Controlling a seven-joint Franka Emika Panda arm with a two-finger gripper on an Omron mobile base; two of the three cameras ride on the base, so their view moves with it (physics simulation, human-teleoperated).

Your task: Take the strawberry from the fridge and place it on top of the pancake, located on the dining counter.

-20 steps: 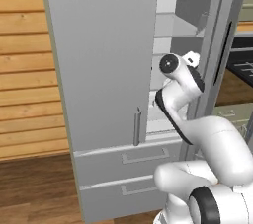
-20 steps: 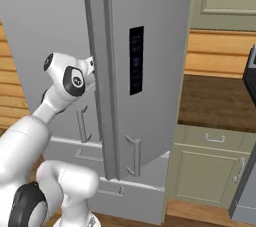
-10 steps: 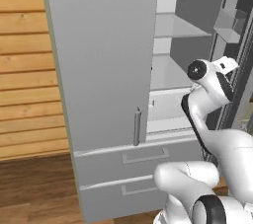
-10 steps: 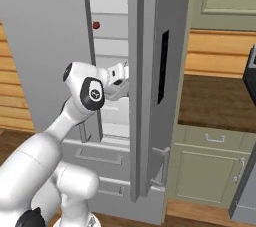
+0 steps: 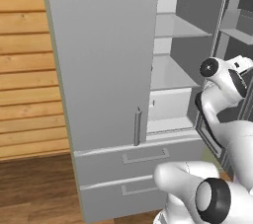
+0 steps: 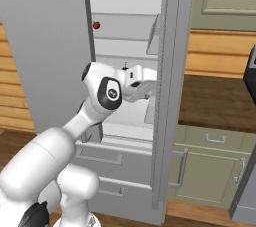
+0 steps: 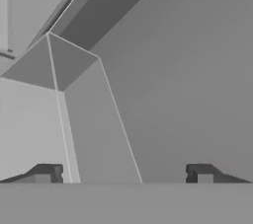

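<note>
The fridge (image 5: 99, 70) stands in front of me with its left door shut and its right door (image 6: 172, 96) swung wide, baring white shelves. A tiny red berry, the strawberry (image 6: 96, 24), sits at the left of an upper shelf. My gripper (image 6: 151, 80) is inside the opening at mid-shelf height, well below and to the right of the berry, pointing at the open door's inner side. Its fingertips (image 7: 49, 173) stand wide apart with nothing between them, so it is open. A thin dark stem (image 6: 125, 64) pokes up just behind the hand. The pancake and the dining counter are out of view.
Two grey drawers (image 5: 143, 156) run below the fridge doors. Right of the open door is a wall counter with a dark top (image 6: 215, 101) and green cabinet doors (image 6: 210, 171). A wood plank wall (image 5: 24, 70) is on the left.
The right fridge door has swung from nearly shut to wide open. My hand has moved right with it, and the shelves and the red berry have come into sight.
</note>
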